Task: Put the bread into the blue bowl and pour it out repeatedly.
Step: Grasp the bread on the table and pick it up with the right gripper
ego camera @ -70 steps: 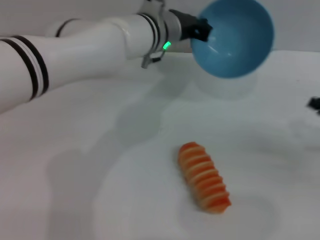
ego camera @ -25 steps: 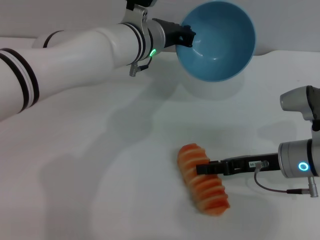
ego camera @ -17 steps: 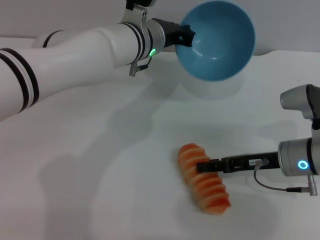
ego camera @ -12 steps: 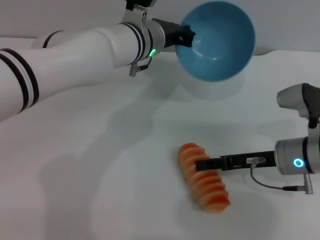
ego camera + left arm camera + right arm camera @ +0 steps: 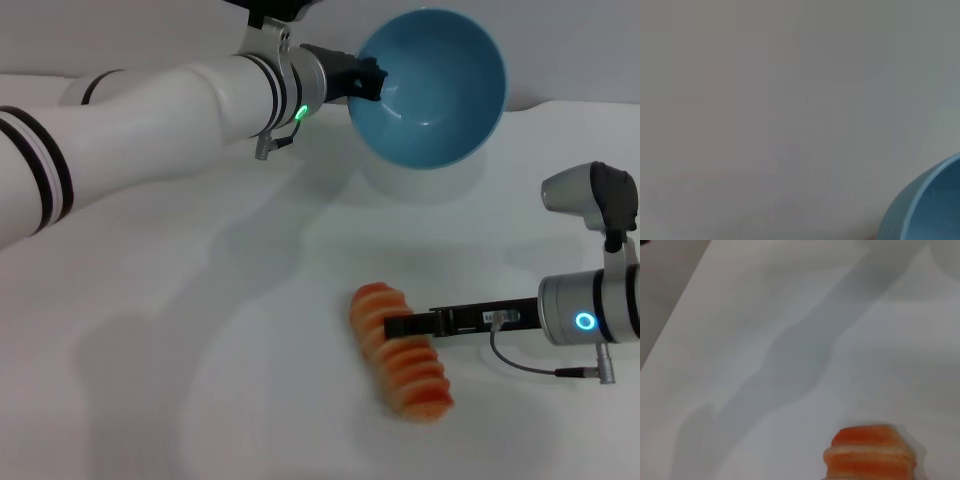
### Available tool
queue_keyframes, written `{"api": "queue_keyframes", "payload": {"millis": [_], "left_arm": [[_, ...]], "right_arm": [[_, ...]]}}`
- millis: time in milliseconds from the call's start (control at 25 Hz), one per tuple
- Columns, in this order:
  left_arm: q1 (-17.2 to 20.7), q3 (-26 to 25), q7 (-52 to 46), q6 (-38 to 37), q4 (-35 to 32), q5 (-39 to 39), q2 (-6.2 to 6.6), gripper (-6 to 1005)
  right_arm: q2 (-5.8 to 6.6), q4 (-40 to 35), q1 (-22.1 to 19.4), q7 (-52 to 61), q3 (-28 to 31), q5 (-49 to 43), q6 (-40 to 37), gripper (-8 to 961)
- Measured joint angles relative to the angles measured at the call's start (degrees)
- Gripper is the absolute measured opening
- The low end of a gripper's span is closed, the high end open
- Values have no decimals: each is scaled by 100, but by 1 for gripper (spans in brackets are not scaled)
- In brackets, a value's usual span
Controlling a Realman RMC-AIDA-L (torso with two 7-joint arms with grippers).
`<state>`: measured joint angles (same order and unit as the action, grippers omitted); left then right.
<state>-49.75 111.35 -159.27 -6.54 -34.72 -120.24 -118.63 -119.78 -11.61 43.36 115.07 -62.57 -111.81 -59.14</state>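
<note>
The right gripper (image 5: 397, 326) reaches in from the right, its dark fingers set across the bread's middle ridges, though whether they have closed on it I cannot tell. The bread (image 5: 401, 351) lies on the white table (image 5: 150, 400), its orange-red end showing at the bottom of the right wrist view. The left gripper (image 5: 362, 78) clamps the rim of the blue bowl (image 5: 430, 90), holding it tilted above the table's far side.

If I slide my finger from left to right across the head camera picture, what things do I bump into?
Left arm → left gripper → bread → blue bowl → right arm.
</note>
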Motion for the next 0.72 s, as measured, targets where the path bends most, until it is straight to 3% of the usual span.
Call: {"api": "queue_keyframes", "payload": {"millis": [200, 440, 720], "left_arm": [[16, 0, 6, 0, -11, 0, -2, -1], [26, 0, 9, -2, -14, -14, 3, -1], [35, 9, 10, -23, -12, -26, 14, 0]], "right_arm": [[-2, 28, 15, -10, -12, 9, 11, 563], [-2, 22, -24, -86, 13, 17, -15, 408], [-1, 16, -150, -723, -28, 764, -198, 344]]}}
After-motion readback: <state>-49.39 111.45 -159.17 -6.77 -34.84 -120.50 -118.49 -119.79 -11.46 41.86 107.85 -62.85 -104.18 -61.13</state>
